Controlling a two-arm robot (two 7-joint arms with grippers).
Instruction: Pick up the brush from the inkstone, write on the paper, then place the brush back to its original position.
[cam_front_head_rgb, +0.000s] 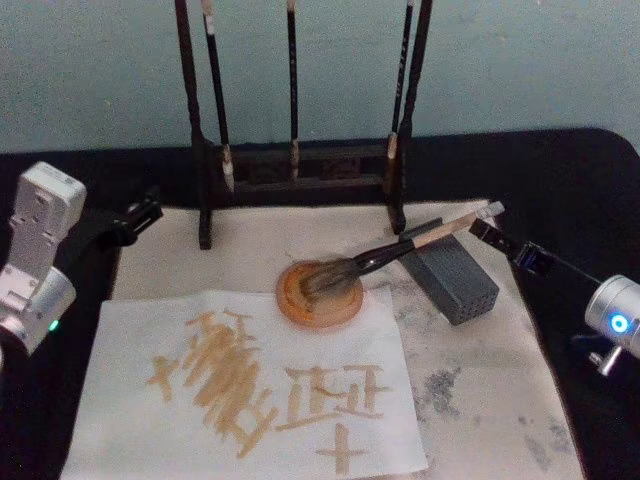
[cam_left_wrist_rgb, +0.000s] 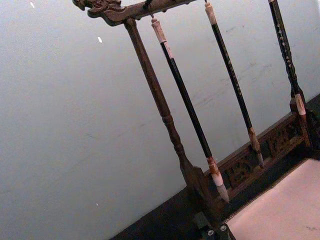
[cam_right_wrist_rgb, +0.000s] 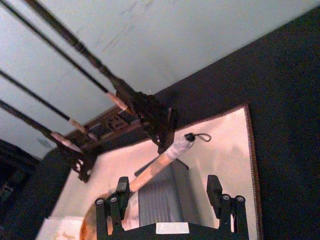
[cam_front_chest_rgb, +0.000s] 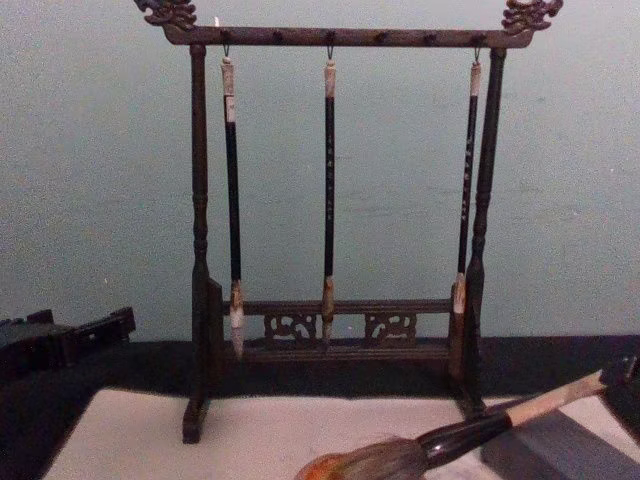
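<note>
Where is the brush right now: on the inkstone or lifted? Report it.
On the inkstone. The brush lies tilted, bristles in the round orange-brown dish, handle propped on the grey block. The right gripper is open, not gripping it.

left claw (cam_front_head_rgb: 150, 212): parked at left edge | right claw (cam_right_wrist_rgb: 172, 200): fingers apart, extended forward

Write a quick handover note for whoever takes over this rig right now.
Left pincer: parked at the table's left edge, beside the wooden rack.
Right pincer: open, fingers on either side of the handle end of the brush, not gripping.
Brush: bristles resting in the inkstone, handle propped on the grey block.
Paper: lies at the front and already carries brown characters.
Done: writing appears finished and the brush sits back on the inkstone.
Left: probably only to draw the right arm away.
</note>
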